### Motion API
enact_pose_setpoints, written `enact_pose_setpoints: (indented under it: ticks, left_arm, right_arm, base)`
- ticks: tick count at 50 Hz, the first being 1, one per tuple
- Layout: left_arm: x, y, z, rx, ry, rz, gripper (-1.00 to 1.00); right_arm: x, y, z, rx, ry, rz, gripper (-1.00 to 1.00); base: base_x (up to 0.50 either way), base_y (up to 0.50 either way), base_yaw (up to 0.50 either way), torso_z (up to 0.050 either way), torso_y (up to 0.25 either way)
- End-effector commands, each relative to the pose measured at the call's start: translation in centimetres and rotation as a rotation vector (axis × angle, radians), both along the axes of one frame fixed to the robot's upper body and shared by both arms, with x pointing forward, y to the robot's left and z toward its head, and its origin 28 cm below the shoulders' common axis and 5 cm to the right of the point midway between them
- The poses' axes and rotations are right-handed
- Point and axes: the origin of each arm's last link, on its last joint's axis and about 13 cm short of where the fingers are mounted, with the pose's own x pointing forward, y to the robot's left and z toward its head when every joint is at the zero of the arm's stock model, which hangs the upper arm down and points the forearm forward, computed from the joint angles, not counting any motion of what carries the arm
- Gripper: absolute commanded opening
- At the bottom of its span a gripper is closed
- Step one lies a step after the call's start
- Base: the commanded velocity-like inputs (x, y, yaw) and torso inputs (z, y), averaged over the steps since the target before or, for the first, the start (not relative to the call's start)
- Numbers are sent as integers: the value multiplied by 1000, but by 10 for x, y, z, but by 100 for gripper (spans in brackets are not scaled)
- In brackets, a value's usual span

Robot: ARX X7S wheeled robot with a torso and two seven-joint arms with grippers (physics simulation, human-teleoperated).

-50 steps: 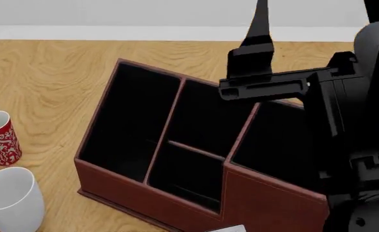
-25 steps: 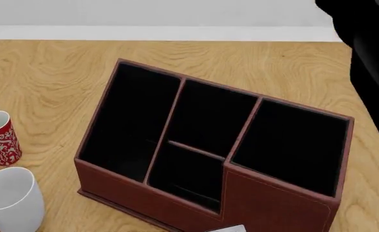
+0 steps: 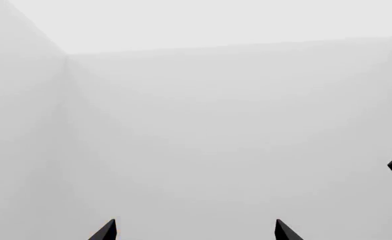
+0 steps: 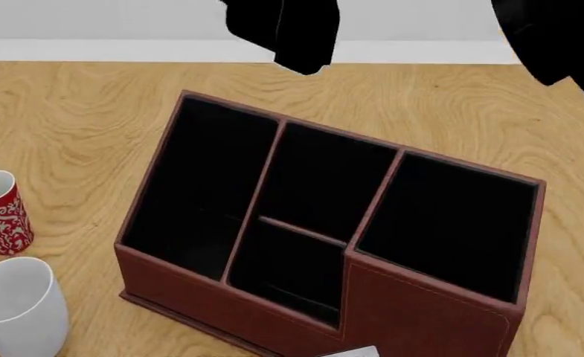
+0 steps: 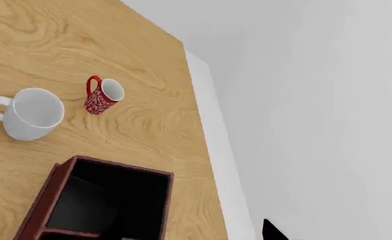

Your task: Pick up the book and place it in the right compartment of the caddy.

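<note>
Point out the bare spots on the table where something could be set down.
Bare wood lies behind the caddy toward the wall, and between its left side and the red mug. Crowded: the near-left corner, where the white mug sits beside the red one.

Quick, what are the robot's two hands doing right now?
Left gripper: open, its two tips apart, holding nothing.
Right gripper: cannot be told; only one dark tip shows at the picture's edge.
</note>
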Motion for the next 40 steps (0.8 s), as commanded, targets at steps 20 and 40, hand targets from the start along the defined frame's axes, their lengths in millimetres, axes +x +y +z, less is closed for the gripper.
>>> enact_pose_setpoints:
  ticks: [20, 40]
  left_arm:
    - [-2, 0, -3, -15, -11, 1, 100]
    - [-3, 3, -4, -20, -11, 10, 100]
  right_arm:
    - [11, 27, -26, -451, -37, 335, 100]
    - [19, 38, -69, -553, 21, 417, 100]
  base:
    - [0, 0, 0, 0, 0]
    - [0, 0, 0, 0, 0]
